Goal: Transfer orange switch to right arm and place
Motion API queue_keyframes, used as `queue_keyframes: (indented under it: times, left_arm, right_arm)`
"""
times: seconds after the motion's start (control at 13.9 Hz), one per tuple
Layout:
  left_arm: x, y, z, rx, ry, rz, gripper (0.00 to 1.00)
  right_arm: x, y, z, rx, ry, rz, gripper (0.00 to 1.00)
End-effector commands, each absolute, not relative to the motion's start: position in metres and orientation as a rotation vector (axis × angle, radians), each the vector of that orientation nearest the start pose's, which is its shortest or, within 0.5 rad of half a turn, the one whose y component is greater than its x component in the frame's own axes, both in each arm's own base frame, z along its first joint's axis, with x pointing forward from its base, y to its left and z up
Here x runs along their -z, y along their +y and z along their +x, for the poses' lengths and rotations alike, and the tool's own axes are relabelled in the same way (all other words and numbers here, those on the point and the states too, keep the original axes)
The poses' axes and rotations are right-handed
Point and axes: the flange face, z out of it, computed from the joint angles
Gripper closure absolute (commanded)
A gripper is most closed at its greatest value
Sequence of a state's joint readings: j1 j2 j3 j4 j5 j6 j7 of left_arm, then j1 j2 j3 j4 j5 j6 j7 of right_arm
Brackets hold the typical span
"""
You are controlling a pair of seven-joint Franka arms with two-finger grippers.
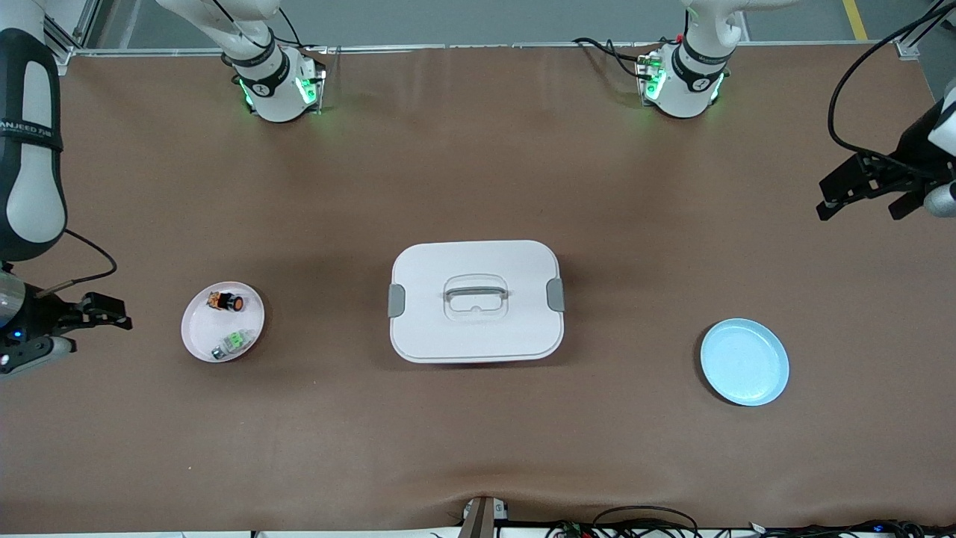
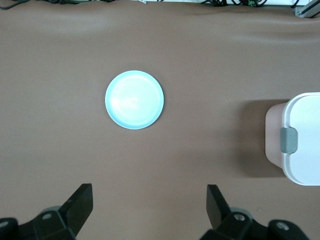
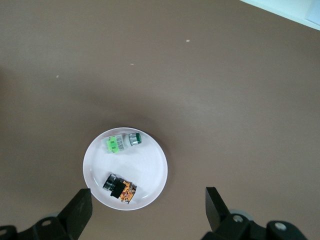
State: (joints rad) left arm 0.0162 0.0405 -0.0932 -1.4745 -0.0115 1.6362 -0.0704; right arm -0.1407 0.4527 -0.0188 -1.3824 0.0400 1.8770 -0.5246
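The orange switch (image 1: 226,302) (image 3: 120,187), a stubby black part with an orange face, lies on its side on a small white plate (image 1: 198,329) (image 3: 150,160) toward the right arm's end of the table. My right gripper (image 1: 116,314) (image 3: 148,200) hangs open beside that plate, with nothing between its fingers. My left gripper (image 1: 821,200) (image 2: 148,192) is open and empty too, up over bare table at the left arm's end, farther from the front camera than the light blue plate (image 1: 745,362) (image 2: 134,99).
A green-and-silver part (image 1: 231,342) (image 3: 122,143) shares the white plate with the switch. A white lidded box (image 1: 476,300) (image 2: 300,145) with grey clips and a handle sits mid-table. The blue plate has nothing on it. Cables run along the table's front edge.
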Motion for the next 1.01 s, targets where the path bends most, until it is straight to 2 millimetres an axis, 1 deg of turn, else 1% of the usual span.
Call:
queue_keyframes:
  times: [0.0, 0.07, 0.14, 0.29, 0.36, 0.43, 0.58, 0.65, 0.72, 0.79, 0.87, 0.94]
  left_arm:
    - [-0.653, -0.034, 0.573, 0.186, 0.031, -3.140, 0.00]
    - [-0.650, -0.033, 0.572, 0.176, 0.026, -3.141, 0.00]
    - [-0.648, -0.033, 0.568, 0.164, 0.026, -3.140, 0.00]
    - [-0.642, -0.034, 0.559, 0.147, 0.027, -3.141, 0.00]
    - [-0.639, -0.033, 0.558, 0.152, 0.024, -3.143, 0.00]
    - [-0.636, -0.034, 0.554, 0.163, 0.024, -3.142, 0.00]
    - [-0.633, -0.034, 0.547, 0.199, 0.024, -3.140, 0.00]
    - [-0.635, -0.035, 0.548, 0.211, 0.024, -3.140, 0.00]
    - [-0.635, -0.037, 0.551, 0.214, 0.013, -3.136, 0.00]
    - [-0.639, -0.040, 0.553, 0.229, 0.008, -3.132, 0.00]
    - [-0.635, -0.040, 0.556, 0.219, 0.011, -3.133, 0.00]
    - [-0.639, -0.041, 0.561, 0.234, 0.015, -3.134, 0.00]
  right_arm:
    - [-0.485, -0.113, 0.695, 0.098, -0.482, -3.126, 0.00]
    - [-0.505, -0.117, 0.699, 0.167, -0.463, -3.141, 0.00]
    - [-0.514, -0.121, 0.700, 0.197, -0.422, -3.153, 0.00]
    - [-0.514, -0.143, 0.695, 0.214, -0.204, -3.125, 0.00]
    - [-0.521, -0.138, 0.693, 0.222, -0.128, -3.108, 0.00]
    - [-0.531, -0.137, 0.690, 0.243, -0.042, -3.104, 0.00]
    - [-0.541, -0.135, 0.685, 0.236, 0.141, -3.097, 0.00]
    - [-0.541, -0.134, 0.683, 0.212, 0.141, -3.107, 0.00]
    - [-0.542, -0.125, 0.680, 0.159, 0.117, -3.133, 0.00]
    - [-0.540, -0.117, 0.673, 0.062, 0.109, -3.130, 0.00]
    - [-0.547, -0.117, 0.668, 0.049, 0.104, -3.127, 0.00]
    - [-0.550, -0.116, 0.667, 0.053, 0.109, -3.118, 0.00]
